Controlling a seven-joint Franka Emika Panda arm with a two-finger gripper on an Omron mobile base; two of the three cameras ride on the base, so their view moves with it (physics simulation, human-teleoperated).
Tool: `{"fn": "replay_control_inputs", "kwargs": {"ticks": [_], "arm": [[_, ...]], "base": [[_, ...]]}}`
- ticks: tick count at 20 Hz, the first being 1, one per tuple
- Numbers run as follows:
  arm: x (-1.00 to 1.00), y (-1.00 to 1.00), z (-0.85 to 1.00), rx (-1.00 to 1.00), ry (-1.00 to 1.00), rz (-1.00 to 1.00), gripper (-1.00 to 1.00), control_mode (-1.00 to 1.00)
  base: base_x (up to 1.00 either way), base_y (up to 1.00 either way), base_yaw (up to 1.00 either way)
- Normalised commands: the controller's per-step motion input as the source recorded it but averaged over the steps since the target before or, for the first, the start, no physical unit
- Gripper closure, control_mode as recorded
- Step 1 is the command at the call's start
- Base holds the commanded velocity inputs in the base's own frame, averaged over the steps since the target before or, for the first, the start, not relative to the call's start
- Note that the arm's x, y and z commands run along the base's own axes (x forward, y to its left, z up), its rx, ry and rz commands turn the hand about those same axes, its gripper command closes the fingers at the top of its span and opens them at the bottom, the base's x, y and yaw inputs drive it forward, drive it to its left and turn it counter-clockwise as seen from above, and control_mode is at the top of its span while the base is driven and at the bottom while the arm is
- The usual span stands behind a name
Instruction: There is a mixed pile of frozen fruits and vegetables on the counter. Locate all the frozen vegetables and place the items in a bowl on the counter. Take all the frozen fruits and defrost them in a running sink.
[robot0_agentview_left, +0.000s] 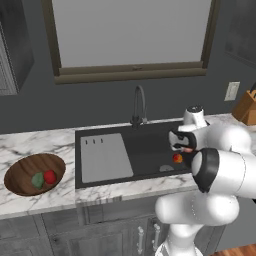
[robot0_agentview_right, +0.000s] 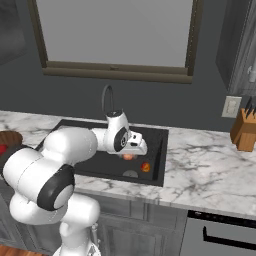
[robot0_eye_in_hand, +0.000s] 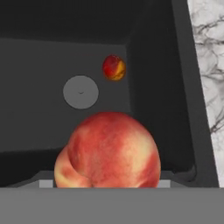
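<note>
My gripper (robot0_agentview_right: 131, 150) hangs over the right half of the black sink (robot0_agentview_left: 145, 147), shut on a pinkish-red peach (robot0_eye_in_hand: 109, 151), one of the frozen fruits. The peach covers the fingertips in the hand view. Below it, an orange fruit with a red blush (robot0_eye_in_hand: 114, 68) lies on the sink floor beside the round drain (robot0_eye_in_hand: 80, 92). The same fruit (robot0_agentview_left: 177, 158) shows in the left base view. On the counter (robot0_agentview_left: 30, 142) to the left sits the wooden bowl (robot0_agentview_left: 25, 167), holding a dark green lump (robot0_agentview_left: 38, 180) and a bright red round item (robot0_agentview_left: 49, 176).
A pale smooth panel (robot0_agentview_left: 104, 157) covers the sink's left half. The dark curved faucet (robot0_agentview_left: 139, 105) rises behind the basin. A wooden knife block (robot0_agentview_right: 244, 131) stands at the far right of the marble counter, under a wall outlet (robot0_agentview_right: 231, 106).
</note>
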Motion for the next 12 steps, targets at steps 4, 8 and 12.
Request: {"fn": "replay_control_inputs", "kwargs": {"ticks": [4,8,12], "arm": [[0.3,0.44,-0.23,0.0,0.04,0.05,1.0,-1.0],[0.27,0.24,-0.31,0.01,0.05,0.03,1.0,-1.0],[0.26,-0.03,-0.2,0.0,0.02,0.0,1.0,-1.0]], "base": [[0.0,0.0,0.0],[0.0,0.0,0.0],[0.0,0.0,0.0]]}}
